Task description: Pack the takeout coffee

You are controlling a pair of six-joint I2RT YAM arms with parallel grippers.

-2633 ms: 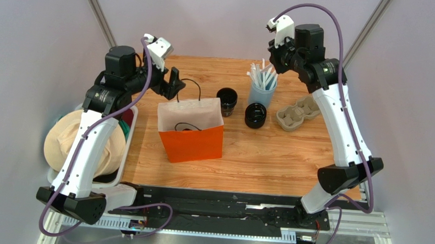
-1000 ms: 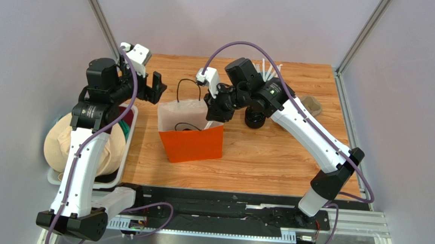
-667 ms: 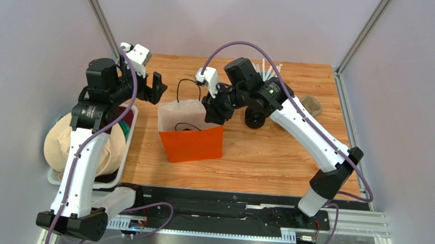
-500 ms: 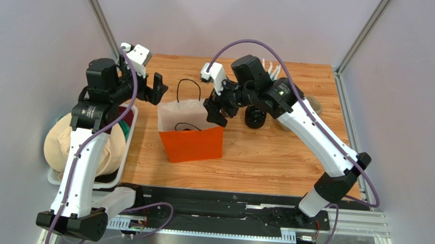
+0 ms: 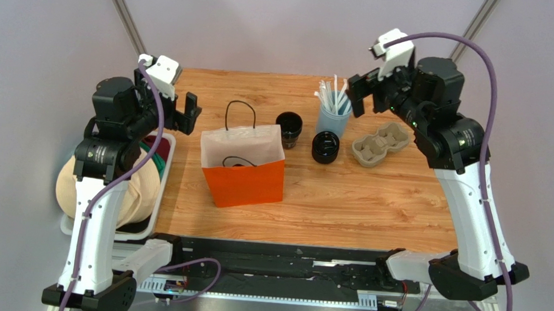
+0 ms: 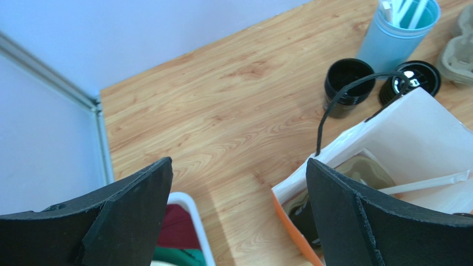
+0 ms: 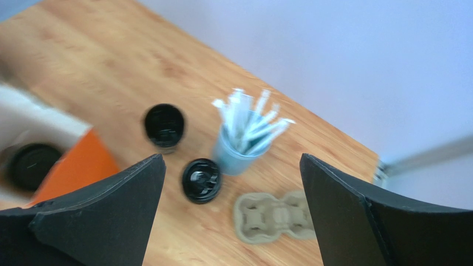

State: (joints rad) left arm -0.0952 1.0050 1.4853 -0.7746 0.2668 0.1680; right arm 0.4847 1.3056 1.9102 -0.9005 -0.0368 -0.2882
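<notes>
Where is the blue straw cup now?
In the top view, the blue straw cup stands far back, right of centre, between the open black cup and the cardboard cup tray.

In the left wrist view the paper bag (image 6: 411, 127) runs off the lower right of the frame, and its walls hide most of what is inside; we make out only part of a pale brownish thing (image 6: 366, 169) and a white straw (image 6: 427, 182); the bag's rim covers the near edge of the lidded dark cup (image 6: 422, 80); the blue straw cup (image 6: 394, 39) is cut by the top edge, the cardboard tray (image 6: 461, 50) by the right edge; the right wrist view is blurred, and we cannot name the dark round thing (image 7: 30, 166) at its lower left; in the top view the left arm (image 5: 100, 195) covers part of the hat (image 5: 73, 175).
</notes>
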